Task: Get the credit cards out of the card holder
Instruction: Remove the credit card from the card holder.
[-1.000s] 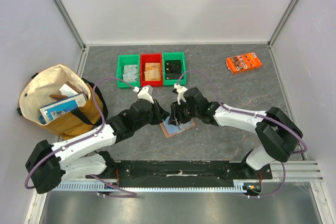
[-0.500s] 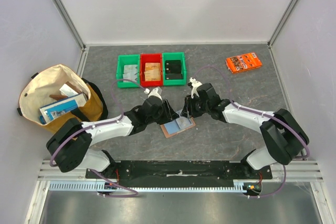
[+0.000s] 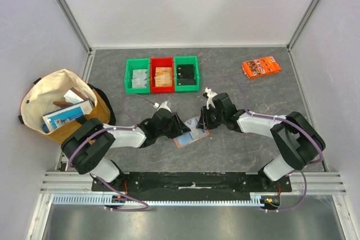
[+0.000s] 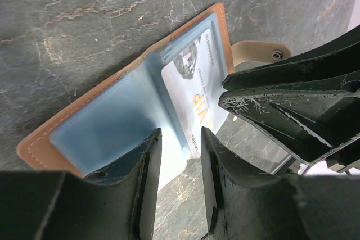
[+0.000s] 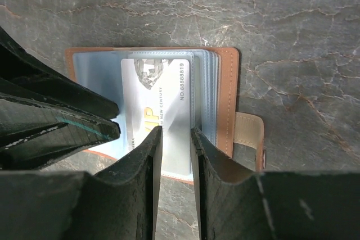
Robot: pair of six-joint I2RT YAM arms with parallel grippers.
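The card holder [image 3: 188, 137] lies open on the table between both arms, brown rim up and light blue panels showing. It also shows in the left wrist view [image 4: 34, 145] and the right wrist view [image 5: 228, 82]. A silver credit card [image 5: 160, 105] sits in its right-hand pocket and is also seen by the left wrist [image 4: 194, 91]. My left gripper [image 4: 180, 158] is low over the blue panel's near edge, jaws a little apart, nothing between them. My right gripper [image 5: 175, 141] is just above the card's near end, jaws narrowly apart. The two sets of fingers nearly meet.
Three small bins stand at the back: green [image 3: 138, 75], red [image 3: 162, 75], green [image 3: 186, 73], each holding cards. An orange printed packet [image 3: 261, 66] lies at the back right. A tan bag [image 3: 62, 111] with items stands at the left.
Both grippers have come down from above onto the open card holder, the arms now stretched flatter. The card holder is still in about the same place.
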